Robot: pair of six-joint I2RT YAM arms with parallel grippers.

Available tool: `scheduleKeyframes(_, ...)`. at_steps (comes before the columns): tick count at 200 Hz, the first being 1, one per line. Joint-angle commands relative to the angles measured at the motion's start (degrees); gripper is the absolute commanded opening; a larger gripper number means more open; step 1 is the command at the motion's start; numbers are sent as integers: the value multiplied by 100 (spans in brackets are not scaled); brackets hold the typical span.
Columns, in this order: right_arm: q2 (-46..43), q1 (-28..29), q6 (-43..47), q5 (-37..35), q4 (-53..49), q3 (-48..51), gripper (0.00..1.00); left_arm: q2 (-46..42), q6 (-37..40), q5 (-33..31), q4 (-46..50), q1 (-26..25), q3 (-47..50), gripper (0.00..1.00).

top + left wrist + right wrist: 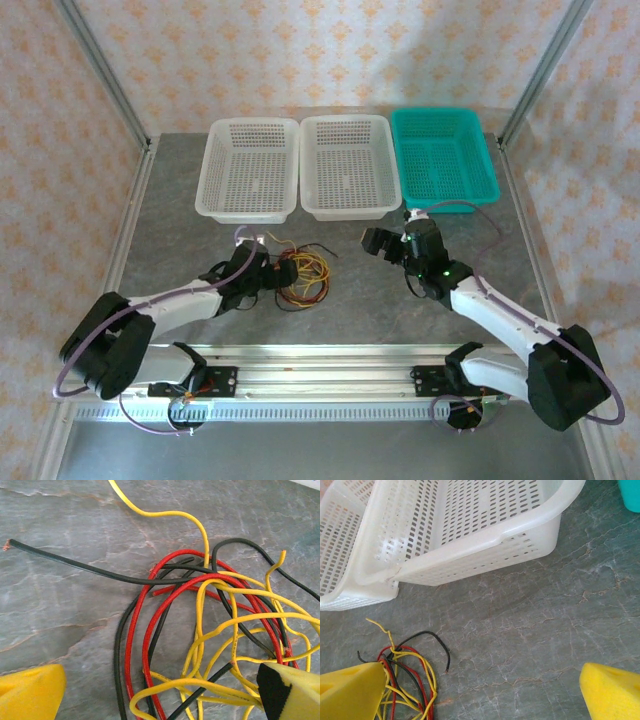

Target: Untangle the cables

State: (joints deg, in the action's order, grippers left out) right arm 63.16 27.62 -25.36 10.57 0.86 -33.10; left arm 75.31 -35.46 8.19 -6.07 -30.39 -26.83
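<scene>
Top external view: the cables [303, 276] are seen tangled on the table [180, 220], just right of the left gripper [258, 272], its jaws spread apart; the right gripper [383, 245], likewise spread, is placed farther off.

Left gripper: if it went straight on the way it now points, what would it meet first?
The cables: the open left gripper aims into the red, black and yellow tangle lying on the table, with the yellow loops nearest. Depth is unclear, so it may be touching them.
</scene>
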Motion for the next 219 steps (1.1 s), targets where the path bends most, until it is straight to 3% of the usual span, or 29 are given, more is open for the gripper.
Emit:
scheduleKeyframes(1,-89,33,-111,-228,-12,23,100,209,-148,28,-351,-158,-197,99)
scheduleKeyframes(117,-503,-43,-766,-1596,-762,137,100,1665,-470,498,-1485,-1558,-1359,99)
scheduleKeyframes(153,-704,-135,-654,-1540,-949,157,100,1385,-534,-79,-1372,-1609,-1256,99)
scheduleKeyframes(189,-623,-178,-238,-898,-1329,-58,97,526,-280,-978,-662,-1606,-1125,99)
scheduleKeyframes(219,-562,-89,116,-291,-1495,-239,87,-51,-321,-1414,-277,-1608,-1033,99)
